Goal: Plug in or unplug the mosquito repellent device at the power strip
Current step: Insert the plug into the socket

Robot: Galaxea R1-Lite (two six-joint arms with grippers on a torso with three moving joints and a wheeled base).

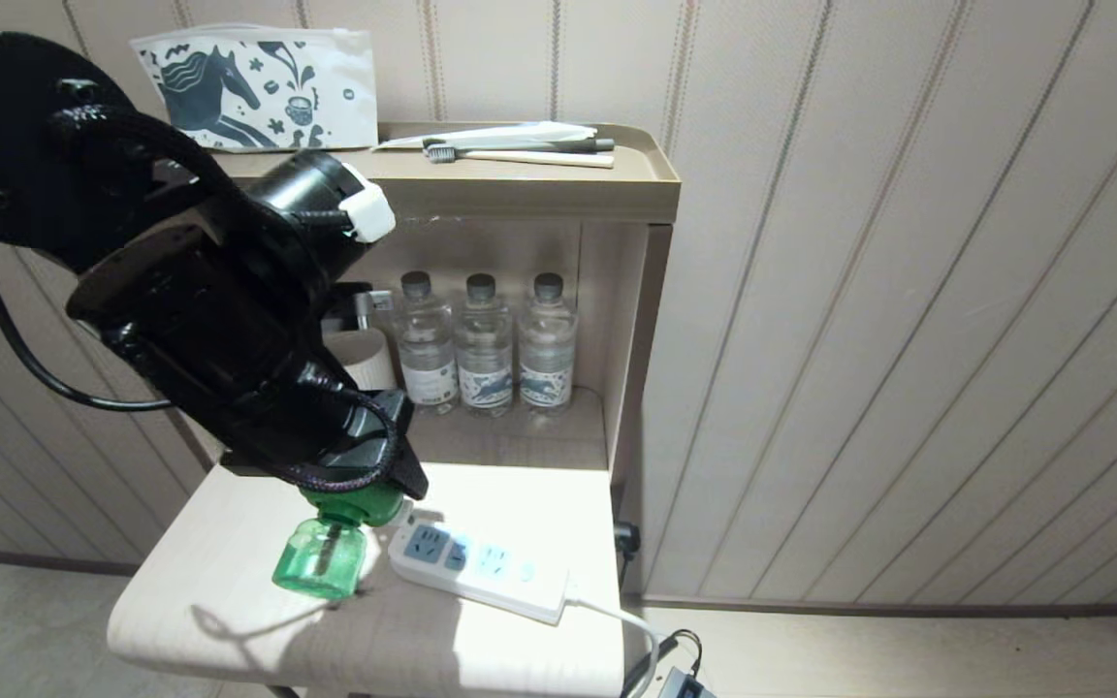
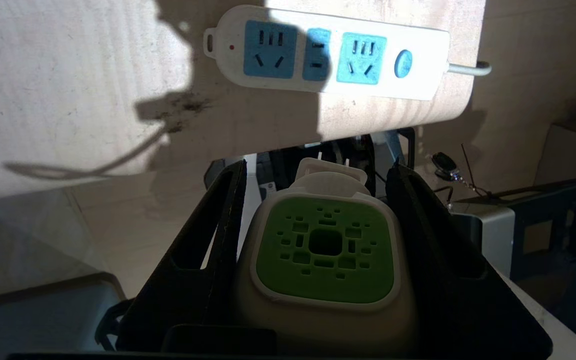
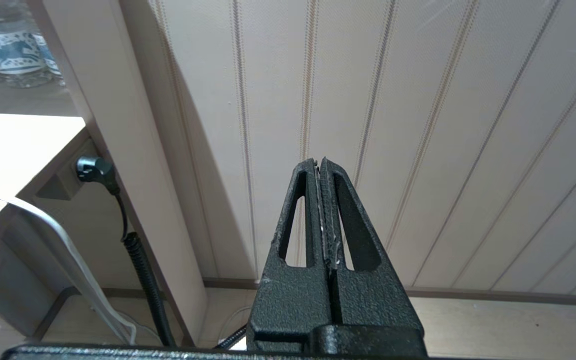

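**A:** What is the biggest thing before you?

**B:** The bedside cabinet [image 1: 636, 184] against the striped wall. Its top tray carries a horse-print pouch [image 1: 258, 87] and toothbrushes [image 1: 520, 150]. In the niche beneath stand three clear water bottles [image 1: 486, 344] in a row, with a pale mug [image 1: 365, 354] beside them, partly hidden by my arm.

**A:** And in front of the niche?

**B:** The pale counter [image 1: 229, 543], brightly lit. The power strip [image 1: 481, 567] lies flat on it near the front right edge, its white cord [image 1: 617, 620] running off the edge toward the floor. In my left wrist view every light-blue socket panel of the strip is bare, nothing plugged in.

**A:** Where is the mosquito repellent device?

**B:** In my left gripper [image 1: 365, 490]. My jaws are closed on the white head of the mosquito repellent device [image 1: 321, 562], one on each side, the green vented face turned to my wrist camera. The green bottle hangs below, tilted, just beside the strip's near end and apart from it. Whether the bottle touches the counter I cannot tell.

**A:** Your other arm?

**B:** My right gripper [image 3: 324, 170] is off to the side, facing the wall panelling, jaws pressed together with nothing between them.
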